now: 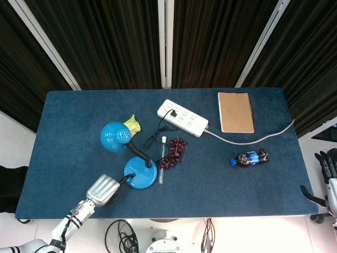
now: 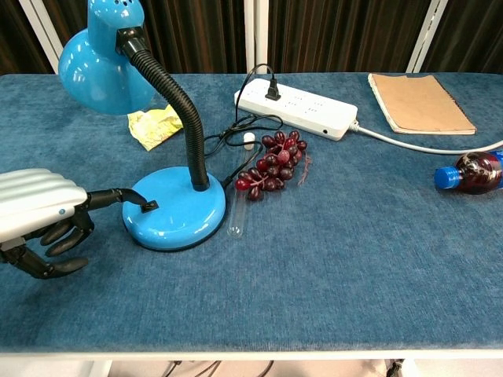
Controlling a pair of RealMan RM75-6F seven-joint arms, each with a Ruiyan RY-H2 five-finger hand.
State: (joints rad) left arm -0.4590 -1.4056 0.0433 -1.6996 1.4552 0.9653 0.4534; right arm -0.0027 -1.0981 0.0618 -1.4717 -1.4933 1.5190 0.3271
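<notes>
On a blue worktop [image 2: 377, 259], the left hand [image 2: 43, 220] reaches one extended finger to the switch [image 2: 148, 206] on the base of a blue desk lamp [image 2: 174, 212], near the front-left edge; its other fingers curl, grasping nothing. The step appears to be pressing the switch; next calls for a firm downward push. The right hand [image 1: 326, 171] hangs off-table, fingers spread open. A cola bottle [image 2: 474, 172], holding dark drink, lies well apart.

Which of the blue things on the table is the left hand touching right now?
The blue gooseneck desk lamp: the left hand has one fingertip on its round base by the switch. The blue-capped dark soda bottle lies far off.
</notes>
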